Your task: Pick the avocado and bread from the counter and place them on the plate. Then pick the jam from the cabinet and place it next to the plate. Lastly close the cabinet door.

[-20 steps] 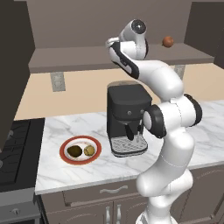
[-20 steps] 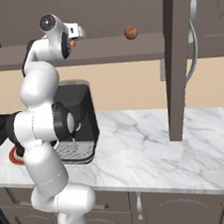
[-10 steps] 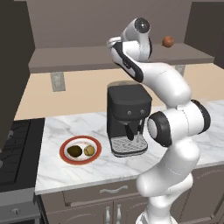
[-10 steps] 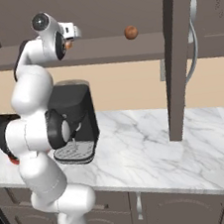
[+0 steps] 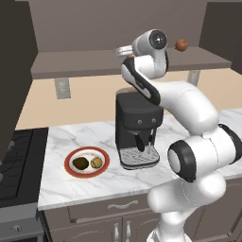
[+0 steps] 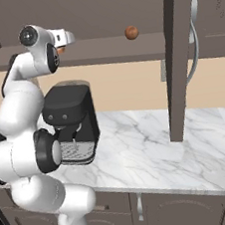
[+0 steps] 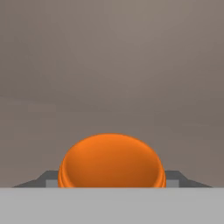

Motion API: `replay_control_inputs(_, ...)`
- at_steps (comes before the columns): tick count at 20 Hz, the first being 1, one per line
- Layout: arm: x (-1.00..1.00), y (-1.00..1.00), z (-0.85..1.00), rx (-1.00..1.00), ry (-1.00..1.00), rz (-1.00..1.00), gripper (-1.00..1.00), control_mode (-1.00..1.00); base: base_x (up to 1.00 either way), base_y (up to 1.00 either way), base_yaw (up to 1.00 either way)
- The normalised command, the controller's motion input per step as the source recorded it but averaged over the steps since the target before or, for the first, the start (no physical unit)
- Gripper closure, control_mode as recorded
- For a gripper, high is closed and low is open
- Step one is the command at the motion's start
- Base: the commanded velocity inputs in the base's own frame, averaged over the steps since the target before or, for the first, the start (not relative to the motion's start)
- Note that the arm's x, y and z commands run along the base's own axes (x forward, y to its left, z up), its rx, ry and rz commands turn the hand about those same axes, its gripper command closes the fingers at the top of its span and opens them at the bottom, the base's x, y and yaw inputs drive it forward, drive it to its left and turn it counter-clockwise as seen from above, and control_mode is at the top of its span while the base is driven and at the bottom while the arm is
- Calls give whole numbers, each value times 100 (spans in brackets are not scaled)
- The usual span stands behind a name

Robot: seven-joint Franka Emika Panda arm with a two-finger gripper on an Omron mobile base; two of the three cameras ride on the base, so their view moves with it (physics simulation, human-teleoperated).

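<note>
Jam held at the cabinet shelf

The avocado (image 5: 81,163) and bread (image 5: 96,162) are seen on the plate (image 5: 87,151) near the surface's (image 5: 71,189) front edge; farther up, the jam (image 7: 111,161) is gripped in the part-closed claw (image 5: 129,57) above the shelf, open room beyond.

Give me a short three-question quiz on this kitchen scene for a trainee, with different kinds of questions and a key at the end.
1. True or false: the plate holds both the avocado and the bread.
2. Multiple choice: what sits between the fingertips of the gripper? A) the jam B) the bread C) nothing
3. Fill in the blank: the cabinet door stands ____.

Key: 1 true; 2 A; 3 open.
</note>
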Motion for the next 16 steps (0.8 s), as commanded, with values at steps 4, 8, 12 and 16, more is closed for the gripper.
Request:
replay_control_inputs(4, -62, 13, 8, 0, -5, 0, 100, -100, 0, 0, 0)
replay_control_inputs(8, -67, 13, 16, 0, -2, -1, 100, -100, 0, 0, 0)
replay_control_inputs(12, -60, 18, 25, 0, 0, -3, 100, -100, 0, 0, 0)
replay_control_inputs(16, -60, 15, 24, 0, 0, -4, 100, -100, 0, 0, 0)
